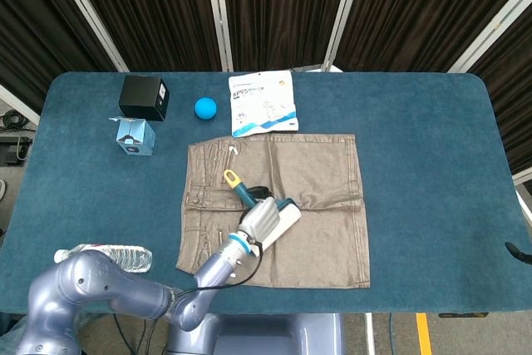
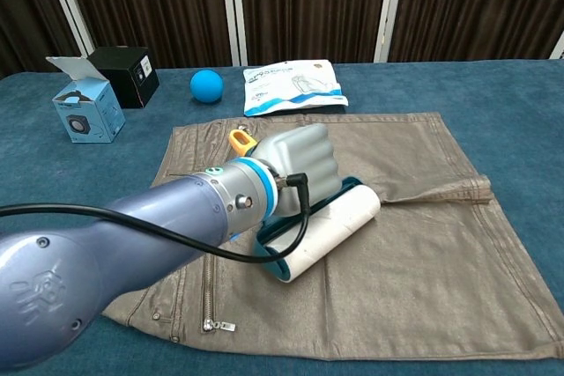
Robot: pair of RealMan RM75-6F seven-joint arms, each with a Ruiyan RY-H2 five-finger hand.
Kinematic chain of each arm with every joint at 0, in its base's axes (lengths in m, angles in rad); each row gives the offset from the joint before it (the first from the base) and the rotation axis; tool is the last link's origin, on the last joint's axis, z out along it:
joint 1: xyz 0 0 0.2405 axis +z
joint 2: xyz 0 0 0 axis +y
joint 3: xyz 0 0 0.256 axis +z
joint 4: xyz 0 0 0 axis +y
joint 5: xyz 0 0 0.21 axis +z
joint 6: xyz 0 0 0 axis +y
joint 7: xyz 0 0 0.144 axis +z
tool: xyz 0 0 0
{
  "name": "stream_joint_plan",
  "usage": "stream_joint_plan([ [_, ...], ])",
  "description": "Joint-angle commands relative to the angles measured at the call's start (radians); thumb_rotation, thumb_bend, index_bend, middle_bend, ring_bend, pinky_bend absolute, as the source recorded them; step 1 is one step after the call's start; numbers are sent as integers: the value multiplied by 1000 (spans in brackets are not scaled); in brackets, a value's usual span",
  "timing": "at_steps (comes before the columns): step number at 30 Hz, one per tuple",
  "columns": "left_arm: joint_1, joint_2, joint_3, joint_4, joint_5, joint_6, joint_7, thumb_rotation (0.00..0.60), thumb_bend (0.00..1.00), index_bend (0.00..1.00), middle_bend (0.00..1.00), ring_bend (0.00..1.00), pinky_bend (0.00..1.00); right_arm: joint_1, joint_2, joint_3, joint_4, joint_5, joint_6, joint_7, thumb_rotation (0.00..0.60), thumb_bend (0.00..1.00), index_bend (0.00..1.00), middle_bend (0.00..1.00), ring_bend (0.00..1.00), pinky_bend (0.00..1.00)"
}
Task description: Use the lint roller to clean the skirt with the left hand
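A grey-brown skirt (image 1: 316, 172) (image 2: 423, 244) lies flat on the blue table, waistband to the left. My left hand (image 1: 260, 220) (image 2: 304, 165) grips the lint roller over the middle of the skirt. The roller's white drum (image 1: 281, 224) (image 2: 326, 231) rests on the fabric in its teal frame. Its teal handle with a yellow tip (image 1: 230, 177) (image 2: 240, 139) sticks out behind the hand toward the far left. At the right edge of the head view only a dark tip of my right hand (image 1: 519, 253) shows, off the table.
Along the far side sit a black box (image 1: 144, 97), a light blue open carton (image 1: 135, 135), a blue ball (image 1: 204, 107) and a white mask packet (image 1: 263, 103). A clear plastic bottle (image 1: 104, 256) lies at the near left edge.
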State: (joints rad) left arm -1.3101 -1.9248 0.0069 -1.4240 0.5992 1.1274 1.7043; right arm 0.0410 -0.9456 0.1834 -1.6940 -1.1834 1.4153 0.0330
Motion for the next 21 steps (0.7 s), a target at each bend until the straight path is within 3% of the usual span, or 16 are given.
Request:
stream_joint_plan([
  [1, -7, -13, -3, 10, -1, 0, 9, 600, 856, 685, 481, 456, 497, 0, 0, 0, 0, 0, -1, -1, 600, 0, 0, 0, 0, 0],
  [13, 42, 35, 36, 22, -25, 34, -6, 600, 854, 685, 480, 456, 497, 2, -2, -2, -4, -7, -3, -3, 600, 0, 0, 0, 0, 0],
  [21, 151, 133, 90, 32, -29, 61, -122, 600, 855, 685, 482, 457, 512, 0, -2, -7, -13, -22, 7, -11, 600, 0, 0, 0, 0, 0],
])
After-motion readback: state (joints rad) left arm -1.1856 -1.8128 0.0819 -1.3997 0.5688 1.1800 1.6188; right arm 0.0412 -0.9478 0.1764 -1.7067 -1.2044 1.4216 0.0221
